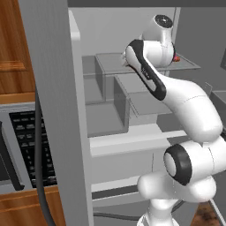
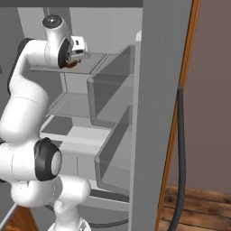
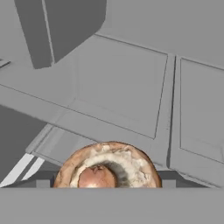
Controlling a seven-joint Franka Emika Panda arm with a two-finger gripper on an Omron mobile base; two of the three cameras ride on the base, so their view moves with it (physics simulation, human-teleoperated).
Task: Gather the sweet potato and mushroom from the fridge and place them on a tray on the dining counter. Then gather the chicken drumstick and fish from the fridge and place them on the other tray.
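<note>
The mushroom (image 3: 107, 168), brown-capped with a pale underside and a stub of stem, sits right at my gripper (image 3: 107, 177) and hides the fingertips. It hangs well above the grey shelves of the open fridge (image 3: 131, 87), so the jaws look shut on it. In the right base view the hand reaches into the upper fridge (image 2: 108, 90) with a brown bit of the mushroom (image 2: 67, 64) under it. In the left base view my arm covers most of the hand; a small reddish spot of the mushroom (image 1: 176, 58) shows beside it.
The open fridge door (image 1: 53, 110) stands close on the left, with a dark hose along it. The other door (image 2: 158, 113) carries grey door bins (image 2: 110, 103). Glass shelves (image 1: 145, 95) lie below the hand. Wood cabinets (image 1: 13, 44) and a black panel (image 1: 26, 145) are further left.
</note>
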